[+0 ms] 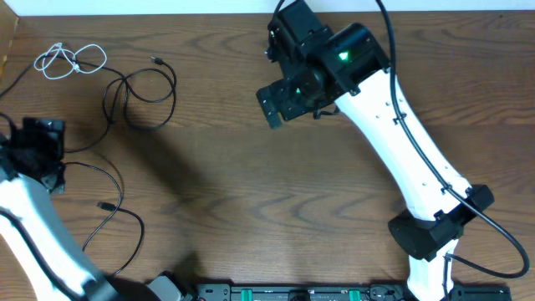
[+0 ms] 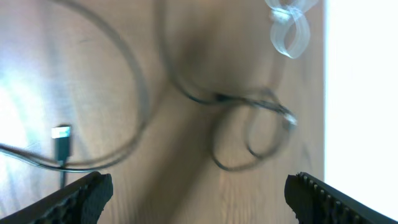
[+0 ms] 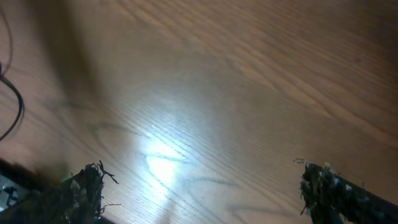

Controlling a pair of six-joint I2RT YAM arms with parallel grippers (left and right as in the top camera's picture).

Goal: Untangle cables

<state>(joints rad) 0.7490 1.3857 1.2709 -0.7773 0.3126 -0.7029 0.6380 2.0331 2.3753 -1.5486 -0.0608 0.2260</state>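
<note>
Nearest the base, at the left edge of the overhead view, the left pincer (image 2: 199, 186) hangs over the tabletop (image 1: 251, 192) with its jaws spread wide and nothing between them. Just to its right lies the lower black cable (image 1: 121, 191), its flat plug (image 2: 61, 140) free on the wood. Whether this cord crosses the other black one beneath the pincer body cannot be told; the left wrist view is blurred. Further up the frame, the upper black cable (image 1: 173, 92) sits in a double loop with its plug end pointing up. Beyond it, in the upper left corner, the white cable (image 1: 71, 60) lies coiled across the upper black cord. The right pincer (image 3: 202, 186), upper centre of the overhead view, is likewise spread and empty over bare wood, well apart from all three cables. Assessment: the white cord appears not yet separate, and the remaining work concerns all three cords. Recommended practice: close the left pincer on a single strand near a free plug rather than on a crossing, lift only slightly, and draw it away from the neighbouring loop. Bring the right pincer across to pin the other cord, and keep clear of the white coil.
</note>
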